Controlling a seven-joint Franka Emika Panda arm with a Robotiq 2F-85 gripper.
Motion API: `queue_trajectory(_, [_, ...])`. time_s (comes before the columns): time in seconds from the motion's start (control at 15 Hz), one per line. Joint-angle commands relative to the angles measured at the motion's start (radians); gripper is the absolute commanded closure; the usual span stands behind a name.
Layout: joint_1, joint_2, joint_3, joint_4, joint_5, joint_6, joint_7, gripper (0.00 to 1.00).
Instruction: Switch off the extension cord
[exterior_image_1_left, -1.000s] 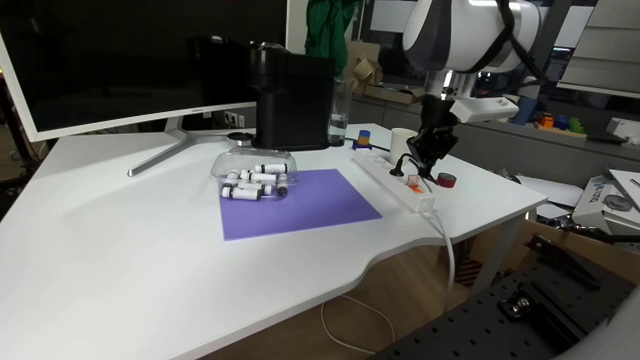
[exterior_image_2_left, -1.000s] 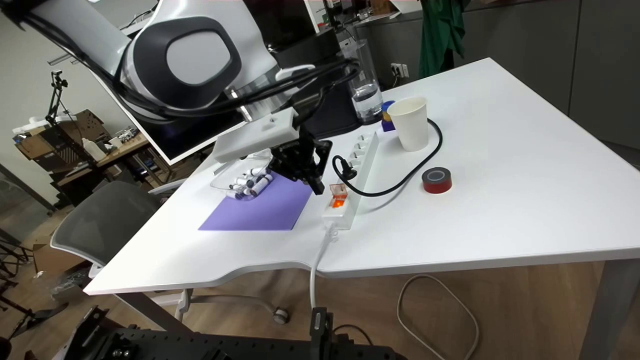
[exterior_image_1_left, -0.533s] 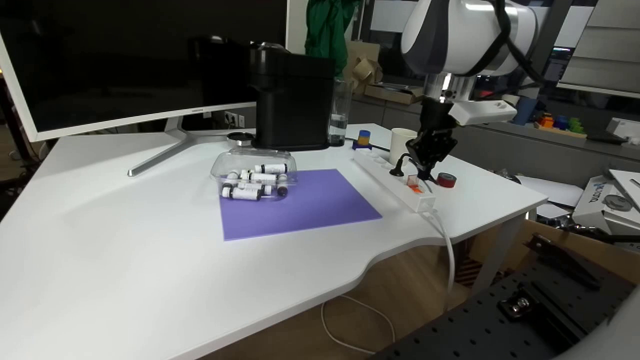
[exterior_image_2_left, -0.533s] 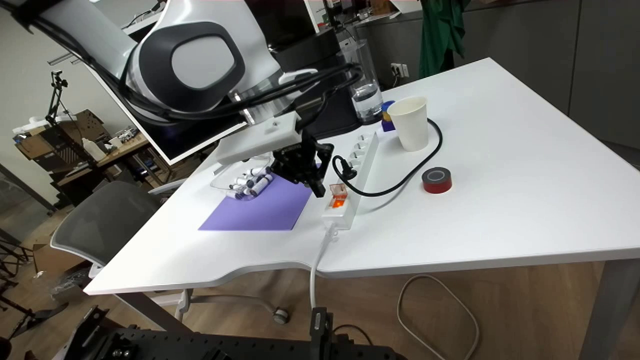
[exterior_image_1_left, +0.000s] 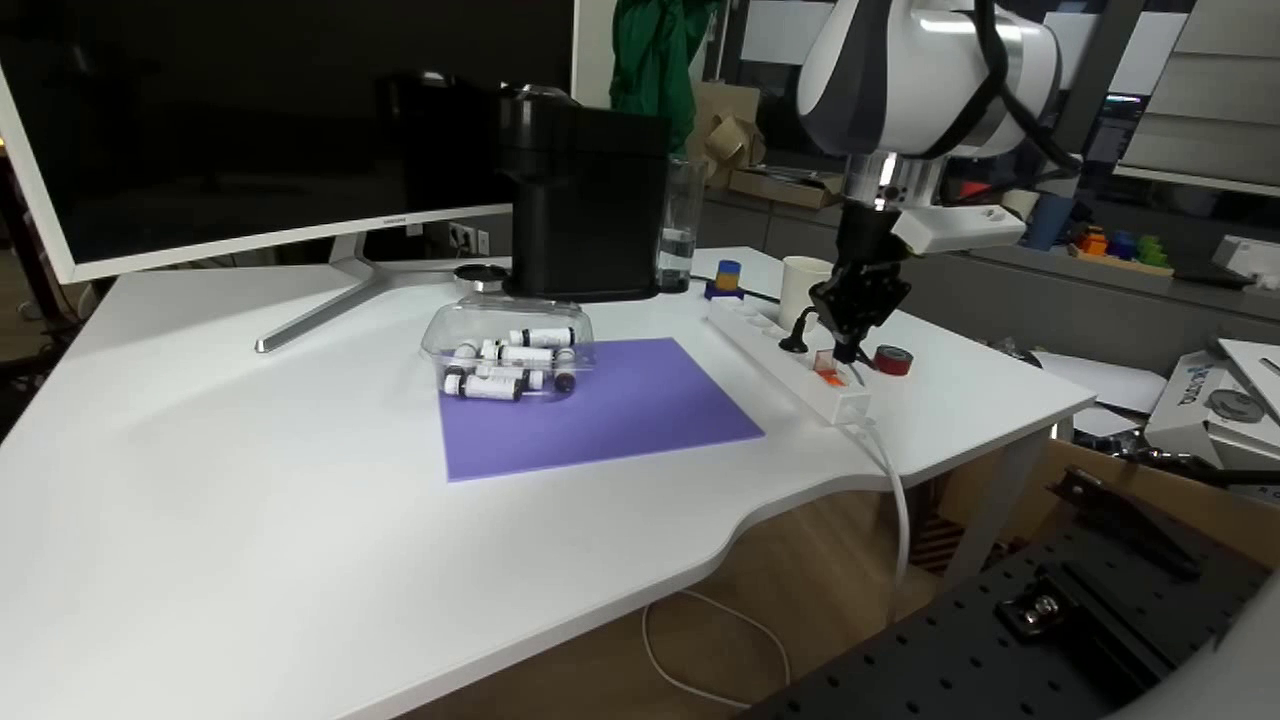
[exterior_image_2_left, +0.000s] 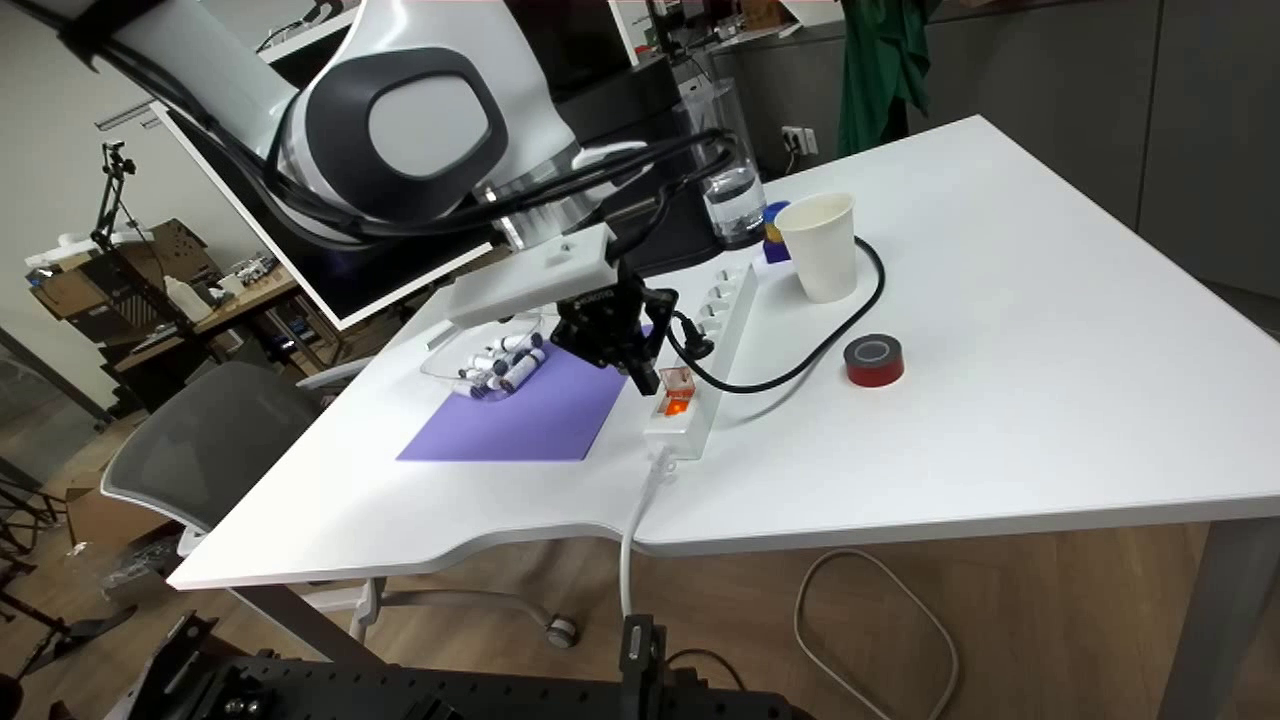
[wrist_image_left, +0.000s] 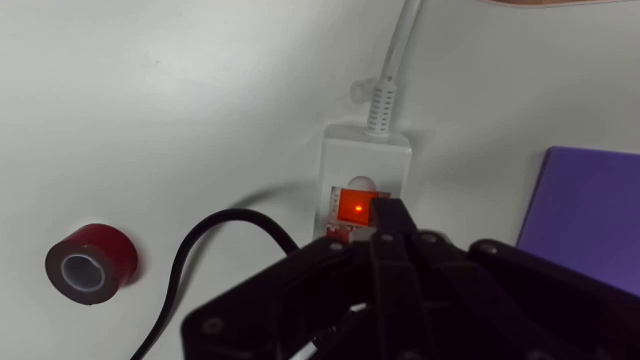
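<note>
The extension cord is a long white power strip (exterior_image_1_left: 785, 372), also seen in an exterior view (exterior_image_2_left: 725, 340) and the wrist view (wrist_image_left: 367, 160). Near its cable end is an orange-red lit switch (exterior_image_2_left: 677, 406), glowing in the wrist view (wrist_image_left: 355, 206). A clear reddish flap (exterior_image_2_left: 677, 382) stands raised beside the switch. A black plug (exterior_image_2_left: 697, 345) sits in a socket. My gripper (exterior_image_2_left: 645, 382) is shut and empty, pointing down. Its fingertips (wrist_image_left: 392, 215) cover the switch's right edge in the wrist view. They look just above the strip; I cannot tell whether they touch.
A black cord (exterior_image_2_left: 830, 340) loops from the plug past a white cup (exterior_image_2_left: 822, 245). A red tape roll (wrist_image_left: 92, 262) lies beside the strip. On the other side are a purple sheet (exterior_image_1_left: 620, 410), a clear box of vials (exterior_image_1_left: 505, 330) and a black machine (exterior_image_1_left: 590, 200).
My gripper has moved slightly towards the strip, its fingertips now closer to the switch and flap. It stays shut. The strip has not moved and the switch still glows.
</note>
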Motion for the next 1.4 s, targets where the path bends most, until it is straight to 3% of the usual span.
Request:
queue_trajectory(0.0, [-0.016, 0.053, 0.012, 0.063, -0.006, -0.016, 0.009, 1.0])
queue_trajectory(0.67, [-0.039, 0.162, 0.06, 0.156, -0.01, -0.02, -0.001, 1.0])
queue_trajectory(1.33, [0.006, 0.15, 0.02, 0.087, -0.063, 0.072, 0.06, 1.0])
